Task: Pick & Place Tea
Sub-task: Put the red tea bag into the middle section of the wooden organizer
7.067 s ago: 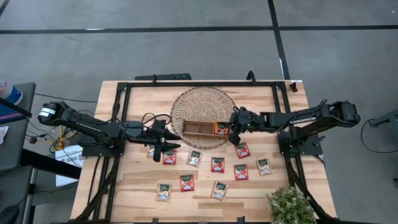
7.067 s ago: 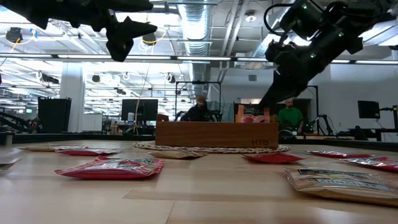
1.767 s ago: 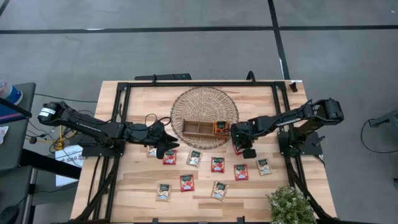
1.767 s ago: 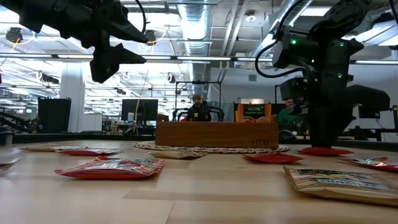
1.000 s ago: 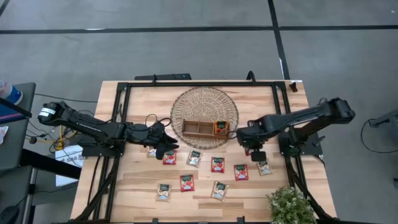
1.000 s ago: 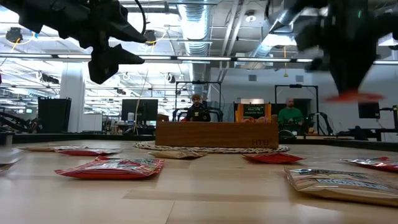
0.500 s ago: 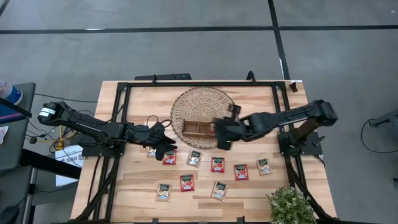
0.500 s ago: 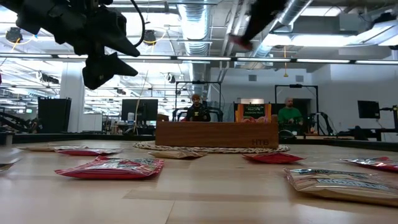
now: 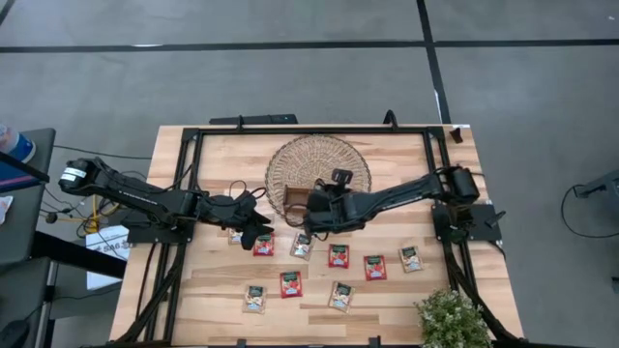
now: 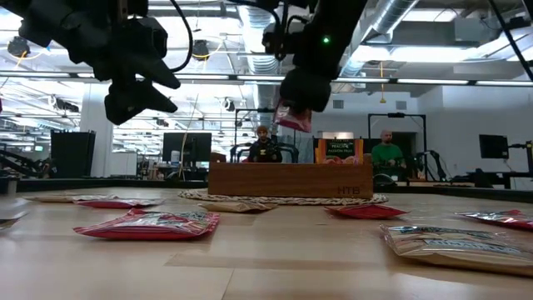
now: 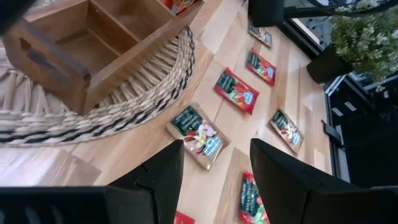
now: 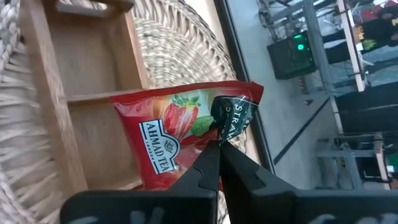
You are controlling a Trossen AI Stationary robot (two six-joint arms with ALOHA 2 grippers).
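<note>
Right arm stretched over the wooden tray (image 9: 311, 200), carrying tea.
Right gripper (image 12: 217, 142) hangs above the tray, jaws pinching a red sachet (image 12: 177, 130) by its dark top; left gripper (image 9: 253, 228), jaws spread, hovers over surface (image 9: 222, 155) near another red sachet (image 9: 263, 245).

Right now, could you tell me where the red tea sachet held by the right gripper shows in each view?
High view: hidden under the right gripper, above the wooden tray.
Low view: red sachet hanging above the tray.
Left wrist view: not in it.
Right wrist view: centre, pinched.
Shared landmark: the tray.
</note>
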